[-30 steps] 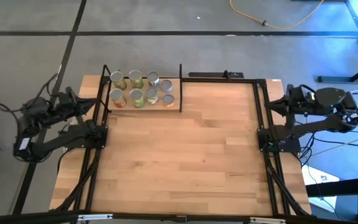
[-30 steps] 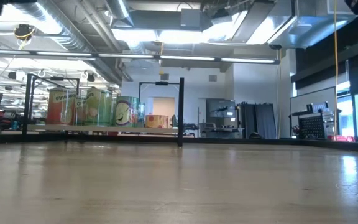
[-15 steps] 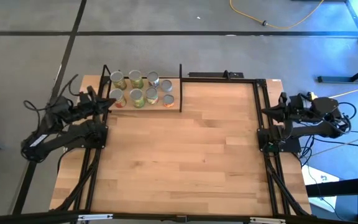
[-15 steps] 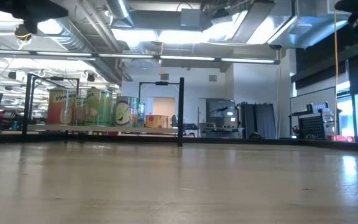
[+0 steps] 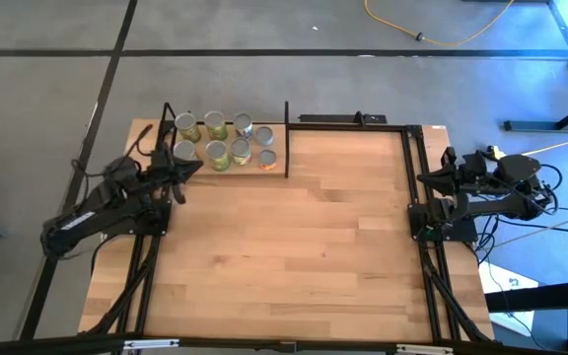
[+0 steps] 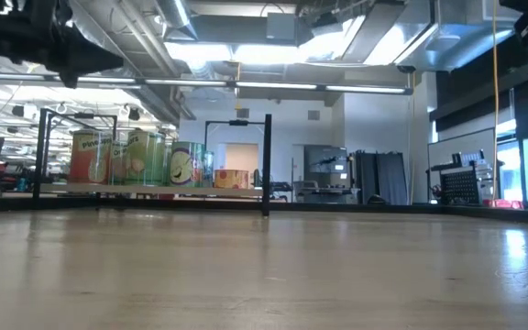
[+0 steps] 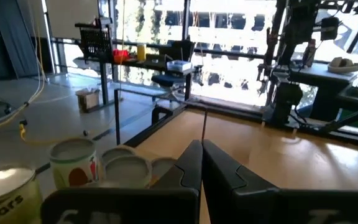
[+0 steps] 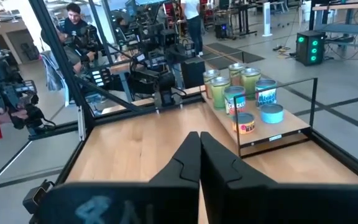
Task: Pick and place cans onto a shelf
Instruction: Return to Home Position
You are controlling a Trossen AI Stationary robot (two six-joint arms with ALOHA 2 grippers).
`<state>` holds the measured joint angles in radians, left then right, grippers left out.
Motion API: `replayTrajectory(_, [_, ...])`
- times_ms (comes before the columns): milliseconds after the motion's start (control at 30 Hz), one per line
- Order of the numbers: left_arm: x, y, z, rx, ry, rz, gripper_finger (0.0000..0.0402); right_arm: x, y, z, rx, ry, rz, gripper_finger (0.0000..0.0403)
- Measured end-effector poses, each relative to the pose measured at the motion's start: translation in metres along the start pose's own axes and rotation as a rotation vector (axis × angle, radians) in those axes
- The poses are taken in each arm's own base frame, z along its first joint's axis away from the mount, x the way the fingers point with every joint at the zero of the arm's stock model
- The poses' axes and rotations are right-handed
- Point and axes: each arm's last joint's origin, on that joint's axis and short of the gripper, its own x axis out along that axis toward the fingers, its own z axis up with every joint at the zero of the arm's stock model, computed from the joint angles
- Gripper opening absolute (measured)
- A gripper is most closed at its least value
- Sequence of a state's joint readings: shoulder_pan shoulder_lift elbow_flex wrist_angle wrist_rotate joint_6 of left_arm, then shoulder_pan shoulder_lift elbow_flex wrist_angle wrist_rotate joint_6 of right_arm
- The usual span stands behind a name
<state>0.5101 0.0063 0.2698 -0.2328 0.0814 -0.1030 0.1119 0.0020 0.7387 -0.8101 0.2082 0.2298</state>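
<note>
Looking down on the table (image 5: pixel 294 256): the shelf (image 8: pixel 288 134) sits at its 11 o'clock corner, with the cans (image 5: pixel 217 153) on the board in two rows, close together. No can is on the bare tabletop, so placing looks done.

Handling, my read:
- Cans are rigid metal with smooth label sides. Probably fairly heavy if full, and they'd dent rather than break.
- Best hold is across the round side wall at about mid height. The rims and tops give the fingers nothing to pinch.
- The short flat ones leave little wall, so grip them low and square.
- Tight spacing makes finger clearance between neighbours the risk.

Orientation: every can is upright, lid up, with its axis vertical. The tall ones have their long axis vertical. The squat ones are wider than they are tall.

Left gripper (image 7: pixel 201 162) is at the shelf's 7 o'clock, just beside its corner, fingers pressed together and holding nothing. Right gripper (image 8: pixel 197 149) is at the table's 3 o'clock edge, well apart from the shelf, closed and empty.
</note>
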Motion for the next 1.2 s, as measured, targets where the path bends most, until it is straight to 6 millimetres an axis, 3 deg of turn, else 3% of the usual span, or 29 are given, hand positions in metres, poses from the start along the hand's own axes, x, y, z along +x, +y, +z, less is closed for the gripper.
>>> replayTrajectory(400, [0.022,0.007,-0.054,0.003,-0.079,-0.016,0.0000,0.002,0.001,0.004,-0.011,-0.055,0.015,0.0000])
replayTrajectory(633, [0.022,0.007,-0.054,0.031,-0.078,-0.021,0.0000,0.005,0.002,0.004,-0.015,-0.076,0.019,0.0000])
replayTrajectory(933, [0.022,0.007,-0.053,0.035,-0.089,-0.022,0.0000,0.036,0.006,-0.016,-0.077,-0.112,0.100,0.0000])
replayTrajectory(1200, [0.022,0.007,-0.053,0.035,-0.090,-0.017,0.0000,0.068,0.007,-0.050,-0.112,-0.113,0.152,0.0000])
